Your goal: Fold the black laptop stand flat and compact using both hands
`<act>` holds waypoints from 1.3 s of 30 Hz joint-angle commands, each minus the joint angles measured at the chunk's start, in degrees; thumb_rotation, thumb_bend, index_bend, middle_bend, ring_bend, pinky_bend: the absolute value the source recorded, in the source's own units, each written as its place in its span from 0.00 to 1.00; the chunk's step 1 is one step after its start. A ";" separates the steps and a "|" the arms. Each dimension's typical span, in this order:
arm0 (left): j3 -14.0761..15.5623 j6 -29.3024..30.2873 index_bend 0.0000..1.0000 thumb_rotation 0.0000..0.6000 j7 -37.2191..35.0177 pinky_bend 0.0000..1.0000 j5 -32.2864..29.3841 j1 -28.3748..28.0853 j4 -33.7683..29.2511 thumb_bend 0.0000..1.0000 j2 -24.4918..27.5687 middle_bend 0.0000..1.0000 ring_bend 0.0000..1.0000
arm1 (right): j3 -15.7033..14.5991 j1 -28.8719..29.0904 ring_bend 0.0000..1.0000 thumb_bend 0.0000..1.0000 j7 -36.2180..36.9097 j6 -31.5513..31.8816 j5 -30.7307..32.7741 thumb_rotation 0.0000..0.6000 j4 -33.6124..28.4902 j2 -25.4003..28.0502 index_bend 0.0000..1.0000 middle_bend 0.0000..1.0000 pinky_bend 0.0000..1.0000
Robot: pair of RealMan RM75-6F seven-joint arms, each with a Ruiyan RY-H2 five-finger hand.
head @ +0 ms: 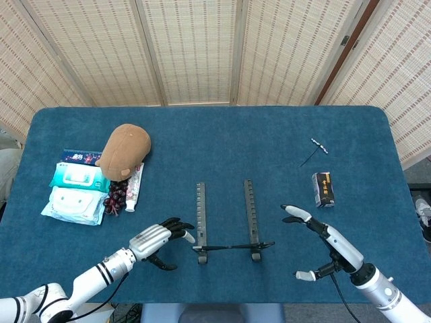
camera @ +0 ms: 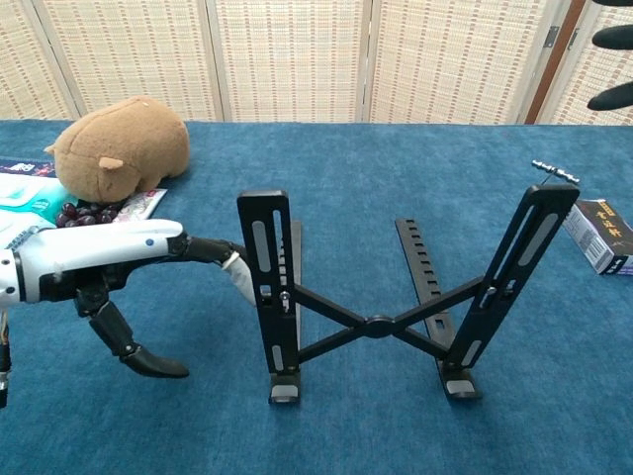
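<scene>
Black metal X-braced laptop stand upright, unfolded, at desk centre-front on blue cloth-covered desk. Left hand w/ fingers spread, holding nothing, fingertips at stand's left upright. Right hand splayed wide, empty, apart from stand. Brown plush toy far left; small black box right.

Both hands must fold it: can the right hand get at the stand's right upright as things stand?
Probably yes: the right hand is open, with only bare tabletop between it and the laptop stand.
</scene>
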 commanded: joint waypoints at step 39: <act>2.43 -0.99 0.28 1.00 1.14 0.00 -3.26 -3.41 1.32 0.17 -4.16 0.13 0.12 | 0.65 -1.89 0.00 0.00 1.84 0.45 0.03 1.00 1.89 -0.50 0.00 0.07 0.19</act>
